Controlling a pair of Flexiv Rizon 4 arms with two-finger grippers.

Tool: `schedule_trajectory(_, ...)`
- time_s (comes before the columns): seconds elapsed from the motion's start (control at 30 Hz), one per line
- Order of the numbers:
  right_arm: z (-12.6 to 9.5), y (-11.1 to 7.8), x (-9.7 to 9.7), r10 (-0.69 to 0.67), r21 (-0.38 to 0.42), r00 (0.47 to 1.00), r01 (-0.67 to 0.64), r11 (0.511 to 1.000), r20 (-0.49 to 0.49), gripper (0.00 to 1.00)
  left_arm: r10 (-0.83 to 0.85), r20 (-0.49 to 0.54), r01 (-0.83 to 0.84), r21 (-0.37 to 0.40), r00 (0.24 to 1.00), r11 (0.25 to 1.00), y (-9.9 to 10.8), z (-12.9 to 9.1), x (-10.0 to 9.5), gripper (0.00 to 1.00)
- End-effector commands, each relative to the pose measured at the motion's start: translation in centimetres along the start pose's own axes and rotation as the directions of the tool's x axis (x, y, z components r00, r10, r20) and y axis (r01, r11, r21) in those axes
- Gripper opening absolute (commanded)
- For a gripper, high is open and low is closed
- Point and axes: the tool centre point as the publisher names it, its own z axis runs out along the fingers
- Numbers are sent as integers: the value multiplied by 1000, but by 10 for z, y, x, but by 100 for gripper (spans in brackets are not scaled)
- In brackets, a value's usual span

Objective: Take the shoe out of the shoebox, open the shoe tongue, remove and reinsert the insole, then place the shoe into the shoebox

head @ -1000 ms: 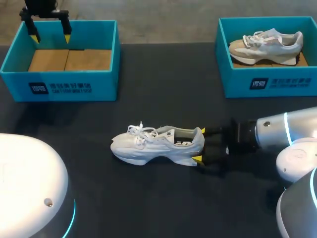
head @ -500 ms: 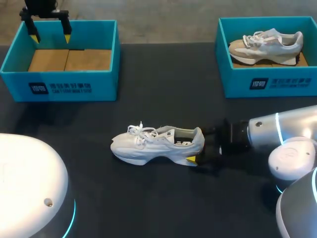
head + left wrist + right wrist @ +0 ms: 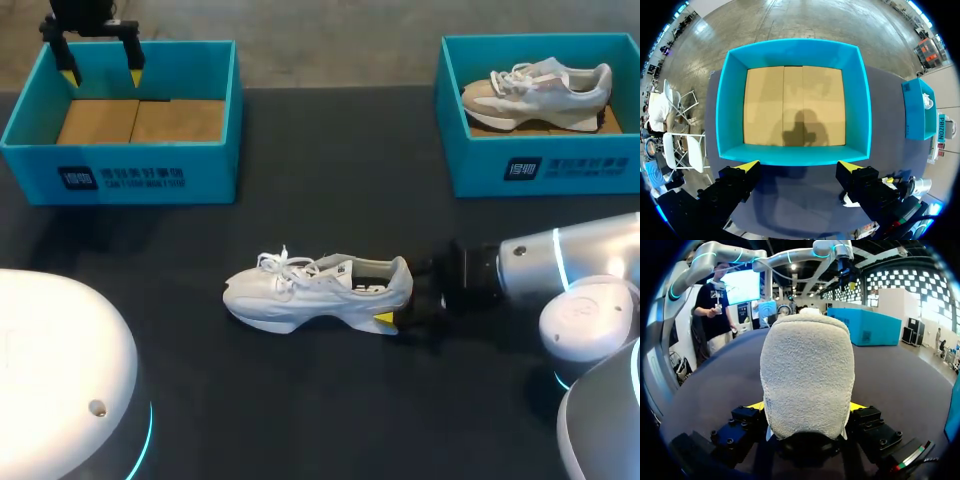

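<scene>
The dark tabletop (image 3: 330, 160) looks as it did a second ago; only the right arm (image 3: 560, 265) differs, reaching farther in from the right edge. The empty left shoebox (image 3: 120, 175) is unmoved, and the left gripper (image 3: 101, 75) hangs over its far wall as before, fingers apart and holding nothing. The white shoe (image 3: 320, 292) has not shifted: it stands on its sole mid-tabletop, toe to the left, well apart from both boxes. The right gripper (image 3: 396, 293) now sits deeper over its heel. A second ago both yellow tips stood clear on either side. Now the near fingertip (image 3: 383, 320) is tucked against the sole and the far one is hidden. In the wrist view the heel fills the gap, both fingers pressing its sides, so I judge them clamped on it. With the shoe out and pinned, opening the tongue looks next.
</scene>
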Motion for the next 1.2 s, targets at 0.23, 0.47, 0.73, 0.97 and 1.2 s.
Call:
schedule_trajectory(0.23,-7,-2,-13,-38,15,998,38,999,-43,0,0,0,0,0,1000,1000,0,0,0,100)
schedule_trajectory(0.47,-15,1,-24,-58,29,997,60,998,-45,0,0,0,0,0,1000,1000,0,0,0,100)
schedule_trajectory(0.73,-13,-1,-31,-78,61,993,83,995,-83,0,0,0,0,0,1000,1000,0,0,0,100)
schedule_trajectory(0.97,-8,-7,-31,-69,66,993,76,995,-94,0,0,0,0,0,1000,1000,0,0,0,100)
schedule_trajectory(1.2,-8,-6,-31,-69,70,993,76,995,-93,0,0,0,0,0,1000,1000,0,0,0,100)
